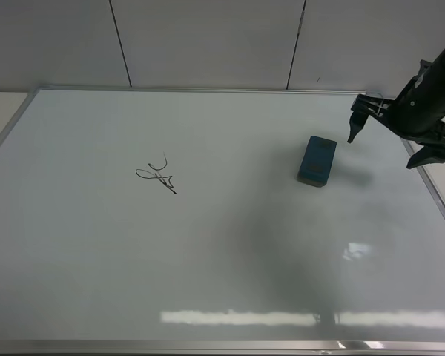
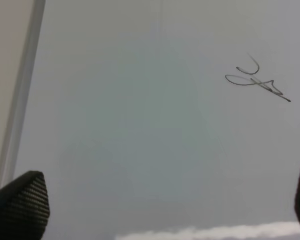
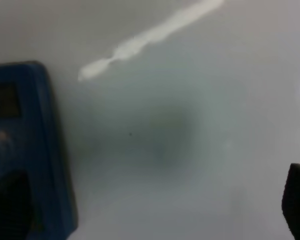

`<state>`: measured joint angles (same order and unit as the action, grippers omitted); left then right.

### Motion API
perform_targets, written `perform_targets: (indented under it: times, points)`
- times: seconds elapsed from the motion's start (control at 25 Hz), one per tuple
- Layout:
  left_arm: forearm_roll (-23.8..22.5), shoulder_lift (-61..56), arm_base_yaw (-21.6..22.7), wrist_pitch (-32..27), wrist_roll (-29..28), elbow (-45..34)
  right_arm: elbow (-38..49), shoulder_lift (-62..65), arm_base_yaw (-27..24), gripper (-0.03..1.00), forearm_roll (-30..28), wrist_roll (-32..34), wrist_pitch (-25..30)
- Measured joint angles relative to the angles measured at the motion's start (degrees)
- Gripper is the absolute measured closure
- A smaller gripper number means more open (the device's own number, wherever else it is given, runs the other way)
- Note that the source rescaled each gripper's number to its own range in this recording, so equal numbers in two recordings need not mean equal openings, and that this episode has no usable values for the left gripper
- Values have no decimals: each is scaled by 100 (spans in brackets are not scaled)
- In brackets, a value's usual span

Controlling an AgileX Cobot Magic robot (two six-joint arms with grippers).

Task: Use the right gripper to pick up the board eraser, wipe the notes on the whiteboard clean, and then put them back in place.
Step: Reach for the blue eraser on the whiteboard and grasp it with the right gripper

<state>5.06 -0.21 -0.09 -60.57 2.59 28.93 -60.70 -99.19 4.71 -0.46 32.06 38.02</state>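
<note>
Board eraser (image 1: pixel 317 160) lies flat on whiteboard (image 1: pixel 222 259), toward 2 o'clock from the board's centre, nothing gripping it. Notes (image 1: pixel 157 176) unwiped, well apart at the eraser's 9 o'clock. Right gripper (image 1: pixel 381 151) just beside the eraser at its 3 o'clock, fingers spread wide, empty; nearer fingertip close to the eraser, not touching. Left gripper (image 2: pixel 162 210) over the whiteboard, fingers likewise spread, holding nothing.

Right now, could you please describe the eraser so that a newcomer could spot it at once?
Start from the whiteboard, the big white panel filling the view. On its right half, beside the right gripper, lies the eraser. It is the only solid teal block; the notes are thin black lines.
</note>
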Motion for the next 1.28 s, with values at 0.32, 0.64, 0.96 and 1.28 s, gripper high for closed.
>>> perform_targets:
  times: [0.32, 0.64, 0.96, 1.28]
  points:
    - [0, 0, 0, 0, 0, 0, -1393, -1077, 115, -3, 997, -806, 459]
    - [0, 0, 0, 0, 0, 0, -2206, -1701, 936, -3, 373, -17, 1181]
    - [0, 0, 0, 0, 0, 0, -2388, -1769, 1404, -3, -377, 706, 1887]
    - [0, 0, 0, 0, 0, 0, -2388, -1994, 1422, -3, -519, 714, 2011]
